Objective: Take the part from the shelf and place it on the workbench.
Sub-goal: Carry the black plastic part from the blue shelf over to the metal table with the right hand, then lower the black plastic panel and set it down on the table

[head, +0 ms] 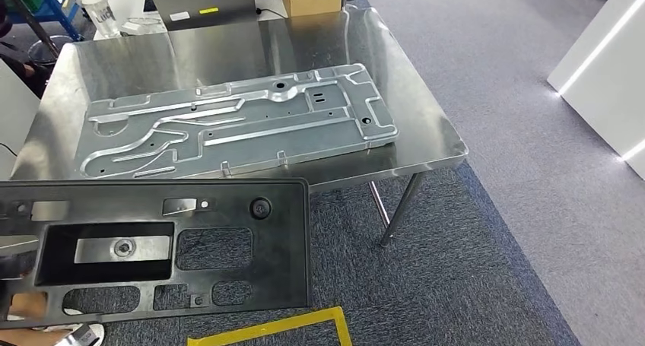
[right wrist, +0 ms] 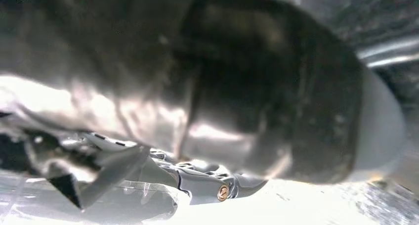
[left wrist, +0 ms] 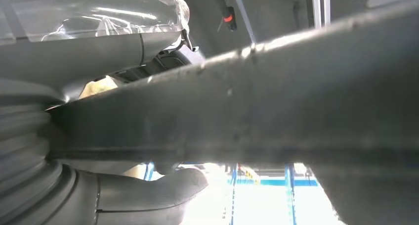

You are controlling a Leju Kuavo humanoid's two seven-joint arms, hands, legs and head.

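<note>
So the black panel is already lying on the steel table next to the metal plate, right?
Not quite. In the head view the black panel is short of the steel table, held up in front of its near edge over the carpet. Only the metal plate lies on the table.

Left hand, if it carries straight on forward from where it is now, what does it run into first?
Probably the workbench. The left hand grips the black panel, whose far edge sits just short of the bench's near edge, with the metal plate lying beyond. Height clearance is unclear.
</note>
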